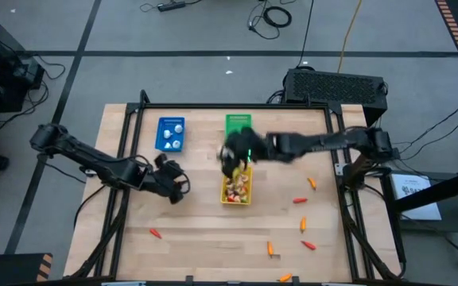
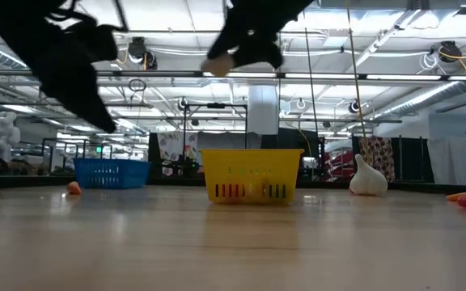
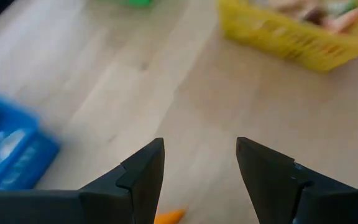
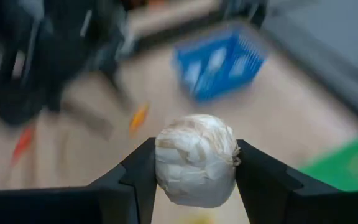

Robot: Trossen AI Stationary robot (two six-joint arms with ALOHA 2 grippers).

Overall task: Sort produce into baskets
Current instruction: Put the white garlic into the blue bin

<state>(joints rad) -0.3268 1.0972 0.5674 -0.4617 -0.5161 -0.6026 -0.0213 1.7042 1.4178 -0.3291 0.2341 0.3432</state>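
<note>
1. Between the right gripper's [image 4: 196, 163] two dark fingers you have a white, papery, round garlic-like bulb [image 4: 196, 158], clamped from both sides and lifted clear of the wooden table [image 1: 197, 214].
2. Your right gripper [image 1: 230, 156] hangs over the far end of the yellow rectangular plastic basket [image 1: 237, 189], just off the green rectangular plastic basket [image 1: 238, 125] behind it.
3. Judged from the white bulbs already lying in it, the blue rectangular plastic basket [image 1: 170, 133] is the bulb's destination; it lies to the left of the fingers and slightly farther back. That sideways offset is what the coming move turns on. The right wrist view shows the blue basket [image 4: 219, 59] ahead of the held bulb.
4. Your left gripper [image 1: 173, 181] hovers near the blue basket with fingers apart and nothing between them; it is the nearer arm, so watch for crowding.
5. Small orange carrot-like pieces [image 1: 312, 183] lie scattered across the right and front of the table, unsorted.
</note>
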